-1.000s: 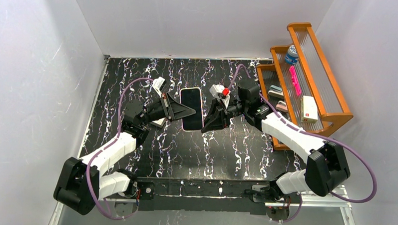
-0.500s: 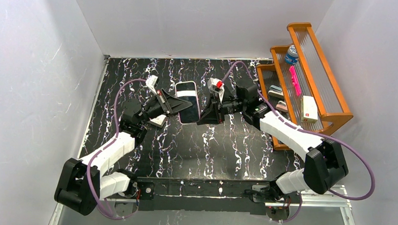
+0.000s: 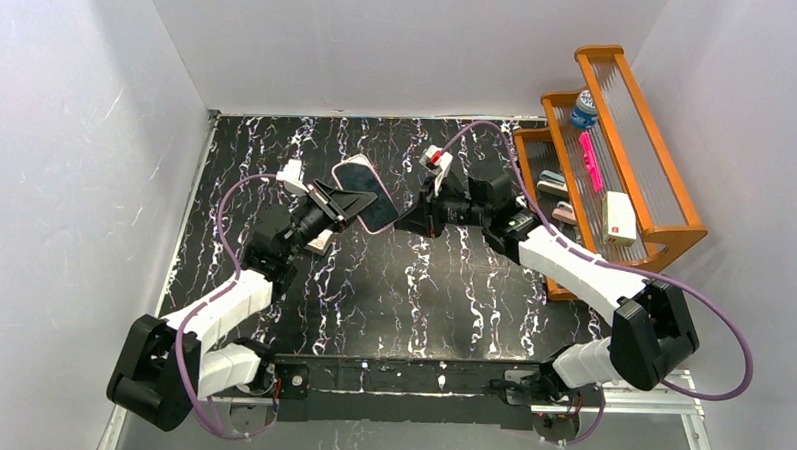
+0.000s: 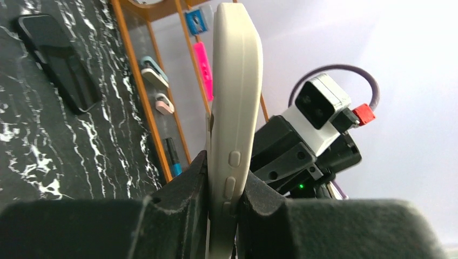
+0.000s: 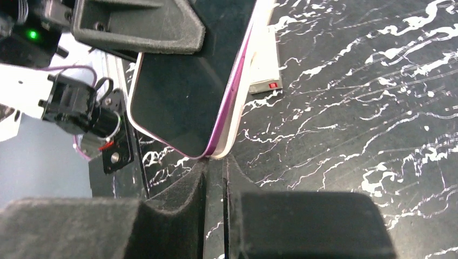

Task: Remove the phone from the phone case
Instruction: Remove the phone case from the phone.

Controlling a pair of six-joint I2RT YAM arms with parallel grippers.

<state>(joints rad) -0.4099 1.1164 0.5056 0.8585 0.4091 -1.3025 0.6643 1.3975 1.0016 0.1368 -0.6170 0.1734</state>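
Note:
The phone point(image 3: 364, 192), black-screened with a purple rim, sits in a cream case point(image 4: 233, 102) and is held up off the table, tilted. My left gripper point(image 3: 337, 203) is shut on its left long edge; in the left wrist view both fingers point(image 4: 183, 189) press the case near its side buttons. My right gripper point(image 3: 412, 223) meets the phone's near right corner. In the right wrist view its fingers point(image 5: 186, 186) are almost together, and the corner of phone and case point(image 5: 215, 152) sits right at their tips. There the purple rim stands slightly apart from the cream case lip.
An orange rack point(image 3: 665, 209) at the right holds a pink marker point(image 3: 590, 160), a white box point(image 3: 620, 218) and a blue-capped bottle point(image 3: 583, 108). A small white box point(image 5: 264, 59) lies on the marbled table point(image 3: 412, 296) under the phone. A flat black slab point(image 4: 56, 46) lies near the rack.
Both grippers have moved toward the far side with the phone between them. The phone has turned from nearly upright in the view to tilted. The right gripper has stayed at its corner.

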